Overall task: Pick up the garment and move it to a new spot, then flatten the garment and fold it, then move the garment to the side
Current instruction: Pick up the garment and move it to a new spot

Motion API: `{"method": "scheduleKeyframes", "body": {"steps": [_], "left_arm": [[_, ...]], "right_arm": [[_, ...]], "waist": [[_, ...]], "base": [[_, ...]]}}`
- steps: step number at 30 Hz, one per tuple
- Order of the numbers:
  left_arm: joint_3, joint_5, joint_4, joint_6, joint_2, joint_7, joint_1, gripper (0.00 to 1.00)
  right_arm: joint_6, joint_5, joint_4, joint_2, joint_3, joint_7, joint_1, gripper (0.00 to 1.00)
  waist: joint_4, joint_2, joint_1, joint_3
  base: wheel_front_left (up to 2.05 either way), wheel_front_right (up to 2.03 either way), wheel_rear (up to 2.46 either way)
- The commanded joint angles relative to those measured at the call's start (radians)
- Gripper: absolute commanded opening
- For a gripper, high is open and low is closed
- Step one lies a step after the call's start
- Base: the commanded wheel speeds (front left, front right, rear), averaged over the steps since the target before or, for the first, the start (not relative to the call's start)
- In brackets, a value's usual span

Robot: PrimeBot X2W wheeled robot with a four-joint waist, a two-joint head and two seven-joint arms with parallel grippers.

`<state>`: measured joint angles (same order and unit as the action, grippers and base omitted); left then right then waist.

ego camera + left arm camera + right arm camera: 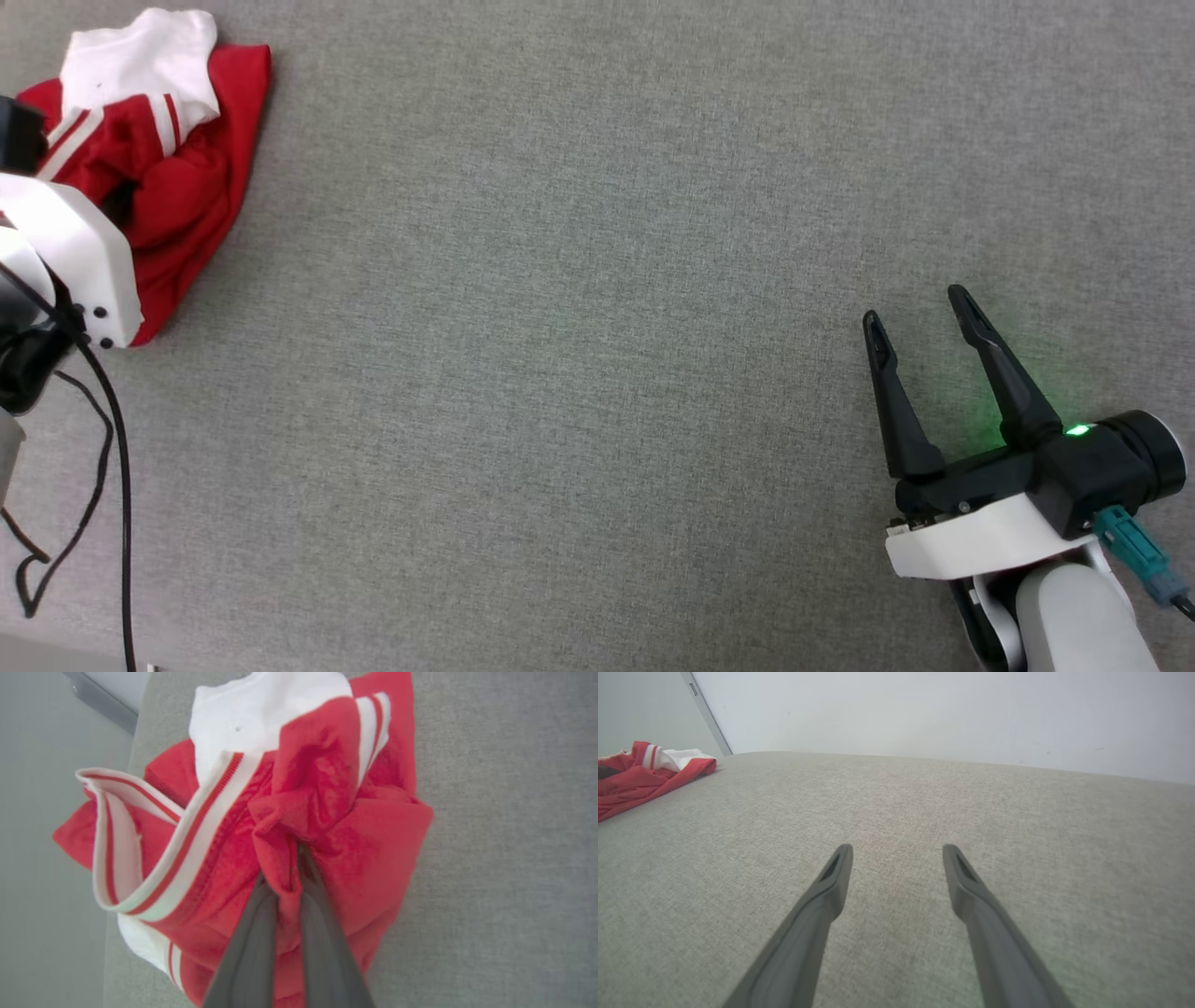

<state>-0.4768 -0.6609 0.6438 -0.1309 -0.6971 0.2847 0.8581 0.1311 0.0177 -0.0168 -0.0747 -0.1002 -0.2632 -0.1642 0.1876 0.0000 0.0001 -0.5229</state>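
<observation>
The garment [187,177], a crumpled red shirt with white sleeves and striped trim, lies bunched at the far left of the grey surface. The left wrist view shows it close up as the garment [327,812], with my left gripper [292,858] shut on a fold of red cloth between its two dark fingers. In the head view the left arm's white housing covers the garment's left part. My right gripper [917,317] stands open at the lower right, far from the shirt, nothing between its fingers. From the right wrist the garment [640,774] shows at the far left, and that gripper [896,851] points over bare fabric.
A grey fabric-covered surface [597,373] spreads across the whole work area. Its left edge [119,858] runs just beside the shirt, with an upright grey panel beyond. A black cable [112,467] hangs from the left arm. A pale wall [924,714] rises behind the surface.
</observation>
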Motion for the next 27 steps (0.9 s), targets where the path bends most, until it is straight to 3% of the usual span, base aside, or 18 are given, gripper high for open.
{"method": "scheduleKeyframes", "body": {"steps": [1, 8, 15, 27], "left_arm": [[-0.005, -0.004, 0.017, 0.001, -0.008, -0.032, 0.016, 0.0], [-0.002, 0.014, 0.053, 0.001, -0.041, -0.192, 0.036, 0.0], [-0.009, 0.075, -0.007, 0.009, -0.078, -0.342, 0.042, 0.0], [-0.062, 0.17, -0.278, 0.024, -0.12, -0.395, 0.049, 0.0]], "right_arm": [[-0.001, -0.002, 0.007, 0.001, 0.002, -0.002, -0.008, 1.0], [-0.001, 0.013, 0.031, 0.012, -0.004, -0.002, 0.0, 1.0], [-0.001, 0.036, 0.062, 0.022, 0.004, -0.002, 0.03, 1.0], [-0.001, 0.075, 0.081, 0.026, 0.047, -0.002, 0.055, 1.0]], "waist": [[0.002, 0.0, -0.0001, 0.014], [0.003, 0.0, -0.0001, 0.102], [-0.002, 0.0, -0.0001, 0.233], [-0.028, 0.0, -0.0001, 0.373]], "base": [[0.0, 0.0, 0.0], [0.0, 0.0, 0.0], [0.0, 0.0, 0.0], [0.0, 0.0, 0.0]]}}
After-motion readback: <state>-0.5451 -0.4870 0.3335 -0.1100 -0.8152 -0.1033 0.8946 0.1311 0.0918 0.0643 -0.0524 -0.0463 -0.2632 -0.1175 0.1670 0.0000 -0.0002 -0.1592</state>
